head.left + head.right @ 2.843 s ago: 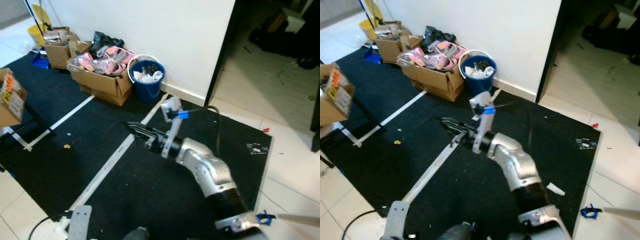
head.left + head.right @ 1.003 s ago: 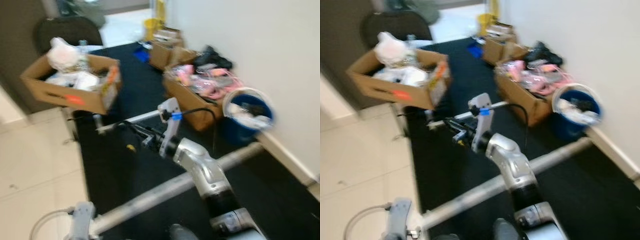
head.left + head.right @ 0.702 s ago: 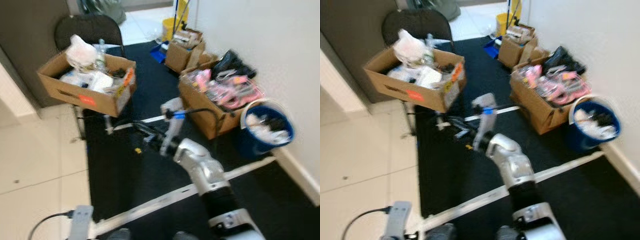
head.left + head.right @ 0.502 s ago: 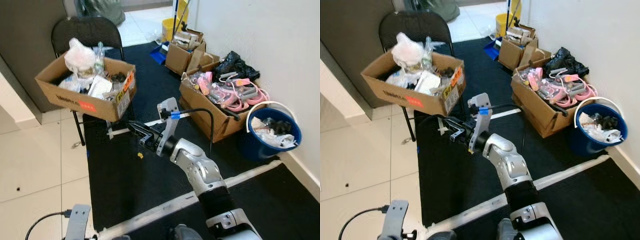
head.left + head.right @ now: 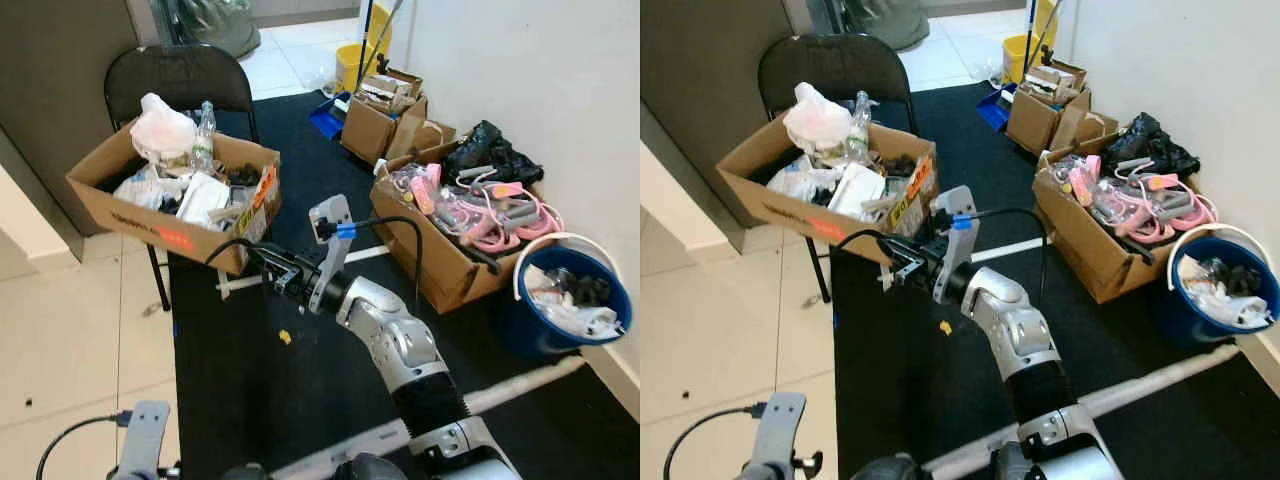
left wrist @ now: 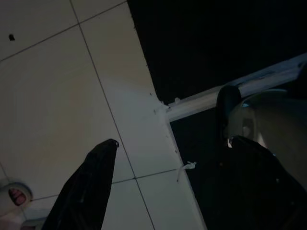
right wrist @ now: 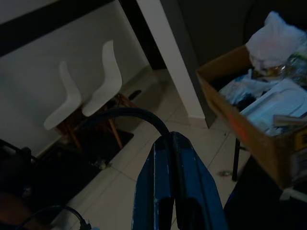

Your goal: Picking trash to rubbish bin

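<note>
One yellow scrap (image 5: 285, 337) sits loose on the black mat (image 5: 230, 390) in the left eye view, just below the right gripper (image 5: 262, 262). The bin (image 5: 565, 300) is the cardboard box on the black chair, already holding some trash. So my read: a black cable-like strip is in the right gripper, the pick is done, and the rest of the carry and the drop are left. The right arm reaches forward, with the gripper hanging near the corner of that box (image 5: 170, 215) full of junk.

Right eye view shows the same layout: the scrap (image 5: 945, 326) on the mat, and a second box (image 5: 1110, 250) with pink stuff next to the blue bucket.

Left wrist view is dark. The left gripper (image 6: 163, 172) hangs idle over the floor tiles (image 6: 62, 96) and the mat edge, with its fingers spread apart and nothing between them.

Right wrist view: the right gripper's fingers (image 7: 177, 182) are closed on a black cable-like strip, pointing past the junk box (image 7: 249, 124) toward two white chairs (image 7: 81, 96).
</note>
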